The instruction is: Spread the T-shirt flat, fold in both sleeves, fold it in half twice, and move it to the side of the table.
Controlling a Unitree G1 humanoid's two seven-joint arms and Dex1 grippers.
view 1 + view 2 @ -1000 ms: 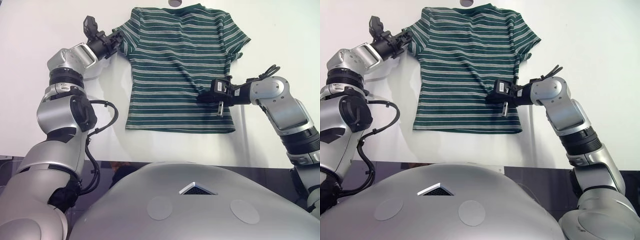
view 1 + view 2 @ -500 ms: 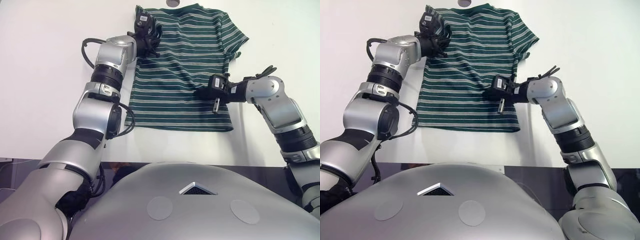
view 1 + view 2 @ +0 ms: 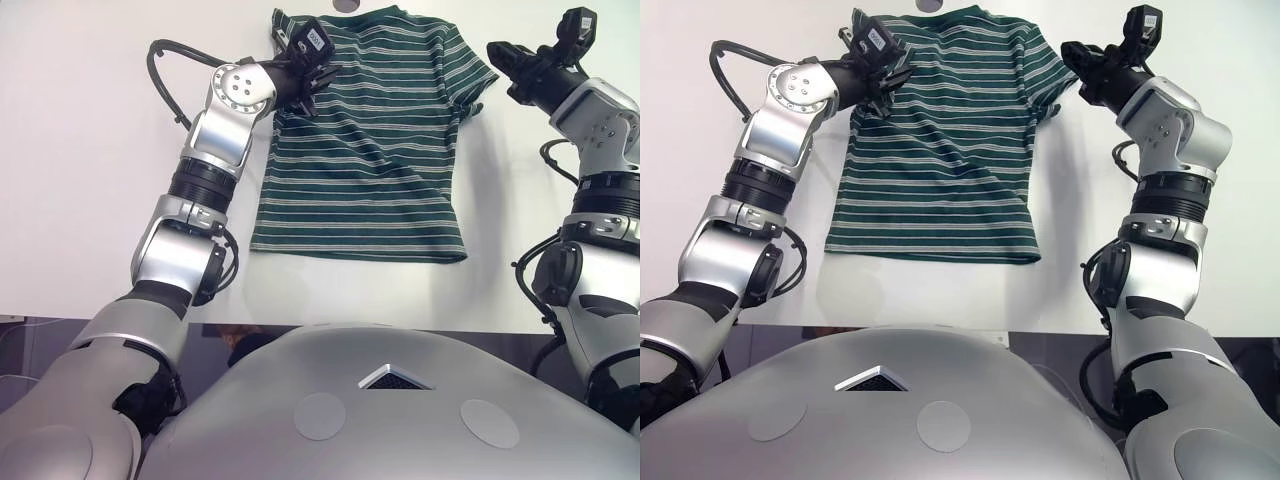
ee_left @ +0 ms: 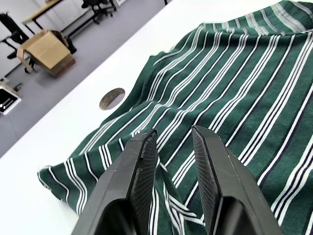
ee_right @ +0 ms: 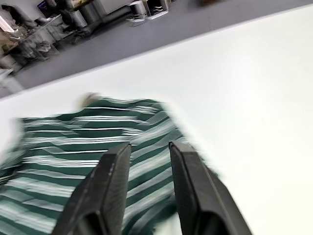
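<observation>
My left gripper (image 3: 305, 62) hides the T-shirt's (image 3: 365, 160) left sleeve, its fingers slightly apart over the cloth, touching or not I can't tell, while my right gripper (image 3: 503, 58) hangs spread beside the right sleeve of the green striped shirt, which lies mostly flat on the white table (image 3: 80, 150).

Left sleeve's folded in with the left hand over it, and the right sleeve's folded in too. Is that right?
Not quite. The right sleeve is not folded in: it lies spread out from the shirt, with the open right hand next to it, as the left eye view shows. The rest of what you said is correct.
</observation>
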